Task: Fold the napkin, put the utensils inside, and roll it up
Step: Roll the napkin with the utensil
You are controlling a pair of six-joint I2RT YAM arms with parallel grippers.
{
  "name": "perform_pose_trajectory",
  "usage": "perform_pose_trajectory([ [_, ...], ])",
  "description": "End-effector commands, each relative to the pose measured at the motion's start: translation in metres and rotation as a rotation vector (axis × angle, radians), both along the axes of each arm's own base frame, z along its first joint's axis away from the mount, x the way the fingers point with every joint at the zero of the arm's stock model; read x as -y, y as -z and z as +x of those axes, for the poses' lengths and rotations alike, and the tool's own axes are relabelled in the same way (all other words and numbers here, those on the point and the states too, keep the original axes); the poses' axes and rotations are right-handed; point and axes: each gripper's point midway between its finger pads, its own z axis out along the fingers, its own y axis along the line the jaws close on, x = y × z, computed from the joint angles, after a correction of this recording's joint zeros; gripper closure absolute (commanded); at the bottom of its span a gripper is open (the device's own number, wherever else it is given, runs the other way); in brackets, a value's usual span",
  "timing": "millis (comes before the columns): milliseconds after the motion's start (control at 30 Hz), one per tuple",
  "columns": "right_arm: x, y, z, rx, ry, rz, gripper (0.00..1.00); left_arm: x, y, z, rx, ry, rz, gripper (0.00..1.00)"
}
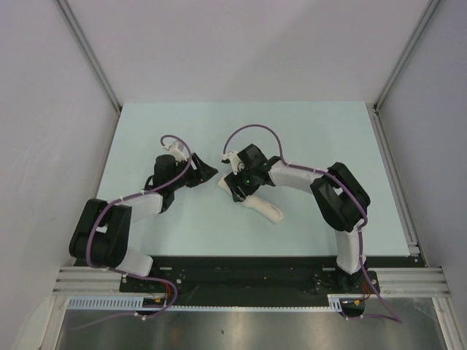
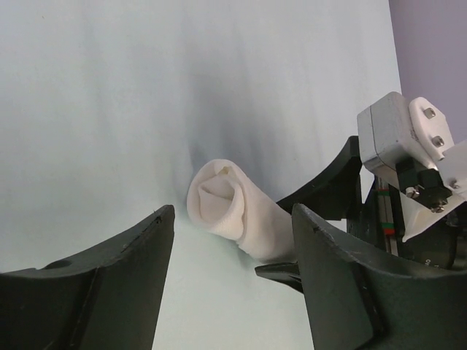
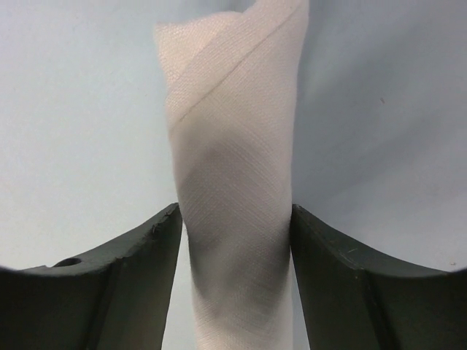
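The napkin point(image 1: 266, 209) is a cream cloth rolled into a tube, lying on the table under my right wrist. In the right wrist view the napkin point(image 3: 233, 131) runs straight away between the fingers. My right gripper point(image 3: 235, 210) is open around it, both fingertips at its sides. The left wrist view shows the open end of the napkin point(image 2: 219, 200) just ahead of my left gripper point(image 2: 233, 213), which is open and apart from the roll. The right gripper point(image 2: 314, 226) is open around the roll just behind that end. The two grippers point(image 1: 211, 175) point(image 1: 235, 186) face each other at mid-table. The utensils are out of view.
The pale green table point(image 1: 328, 138) is walled by grey panels on the left, right and back. The arm bases sit on the black rail point(image 1: 241, 273) at the near edge. Purple cables loop over both arms.
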Motion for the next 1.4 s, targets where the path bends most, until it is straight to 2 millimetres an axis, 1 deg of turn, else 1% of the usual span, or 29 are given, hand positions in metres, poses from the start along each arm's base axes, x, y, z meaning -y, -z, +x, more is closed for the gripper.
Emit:
perform_pose_trajectory([
  [0,0.031,0.025,-0.010,-0.036,0.049,-0.135,0.32,-0.004,-0.021,0.003,0.060,-0.016,-0.011,0.30],
  [300,0.020,-0.007,-0.001,0.031,0.051,-0.042,0.24,-0.017,-0.029,0.001,0.070,-0.076,0.033,0.20],
  [400,0.016,-0.023,0.003,0.065,0.057,0.005,0.22,-0.023,-0.033,-0.001,0.074,-0.102,0.053,0.18],
  [433,0.014,-0.035,0.007,0.086,0.061,0.038,0.22,-0.025,-0.036,-0.001,0.079,-0.109,0.057,0.17],
  [467,0.014,-0.039,0.009,0.090,0.065,0.054,0.16,-0.026,-0.043,-0.002,0.096,-0.114,0.058,0.15],
  [500,0.016,-0.042,0.009,0.091,0.066,0.067,0.16,-0.030,-0.042,-0.003,0.087,-0.128,0.073,0.11],
  [567,0.014,-0.064,0.012,0.119,0.064,0.137,0.15,-0.035,-0.055,-0.005,0.111,-0.150,0.080,0.09],
  [600,0.017,-0.067,0.009,0.117,0.065,0.155,0.14,-0.038,-0.058,-0.007,0.114,-0.159,0.088,0.08],
  [633,0.013,-0.078,0.008,0.117,0.056,0.206,0.14,-0.043,-0.056,-0.009,0.097,-0.181,0.102,0.08],
  [667,0.017,-0.094,0.010,0.135,0.067,0.251,0.14,-0.046,-0.061,-0.012,0.101,-0.191,0.106,0.07],
  [700,0.021,-0.100,0.010,0.136,0.075,0.278,0.13,-0.050,-0.073,-0.015,0.132,-0.199,0.109,0.06],
  [733,0.024,-0.102,0.007,0.131,0.063,0.311,0.13,-0.057,-0.077,-0.019,0.121,-0.218,0.126,0.06],
  [767,0.035,-0.108,0.012,0.120,0.113,0.342,0.13,-0.062,-0.082,-0.021,0.127,-0.229,0.138,0.05],
  [800,0.041,-0.124,0.012,0.145,0.127,0.383,0.12,-0.067,-0.097,-0.026,0.168,-0.237,0.152,0.04],
  [833,0.050,-0.120,0.009,0.137,0.150,0.400,0.12,-0.075,-0.104,-0.028,0.170,-0.259,0.170,0.02],
  [867,0.068,-0.124,0.018,0.144,0.215,0.418,0.12,-0.077,-0.105,-0.034,0.162,-0.249,0.175,0.01],
  [900,0.080,-0.135,0.018,0.167,0.257,0.441,0.12,-0.078,-0.111,-0.038,0.184,-0.233,0.176,0.01],
  [933,0.096,-0.137,0.026,0.193,0.327,0.436,0.12,-0.085,-0.123,-0.042,0.217,-0.242,0.166,0.01],
  [967,0.110,-0.128,0.024,0.180,0.377,0.421,0.12,-0.084,-0.125,-0.049,0.216,-0.203,0.171,0.01],
  [1000,0.137,-0.140,0.034,0.231,0.481,0.421,0.12,-0.091,-0.129,-0.051,0.222,-0.210,0.186,0.00],
  [1033,0.151,-0.140,0.035,0.241,0.535,0.408,0.12,-0.093,-0.142,-0.055,0.253,-0.201,0.200,0.00],
  [1067,0.165,-0.133,0.030,0.243,0.579,0.393,0.12,-0.097,-0.142,-0.059,0.261,-0.186,0.246,0.00],
  [1100,0.188,-0.135,0.035,0.269,0.666,0.383,0.12,-0.099,-0.137,-0.065,0.237,-0.172,0.275,0.00],
  [1133,0.199,-0.150,0.031,0.322,0.700,0.406,0.12,-0.101,-0.144,-0.068,0.253,-0.171,0.297,0.00],
  [1200,0.220,-0.147,0.024,0.345,0.772,0.400,0.12,-0.106,-0.147,-0.076,0.268,-0.161,0.349,0.00],
  [1233,0.232,-0.161,0.019,0.394,0.802,0.419,0.12,-0.108,-0.148,-0.078,0.279,-0.162,0.363,0.00],
  [1300,0.244,-0.162,0.012,0.424,0.845,0.410,0.12,-0.108,-0.154,-0.082,0.325,-0.159,0.374,0.00],
  [1333,0.248,-0.162,0.009,0.430,0.860,0.405,0.12,-0.107,-0.149,-0.083,0.326,-0.149,0.373,0.00],
  [1367,0.250,-0.170,0.005,0.456,0.864,0.418,0.12,-0.106,-0.151,-0.085,0.342,-0.147,0.369,0.01],
])
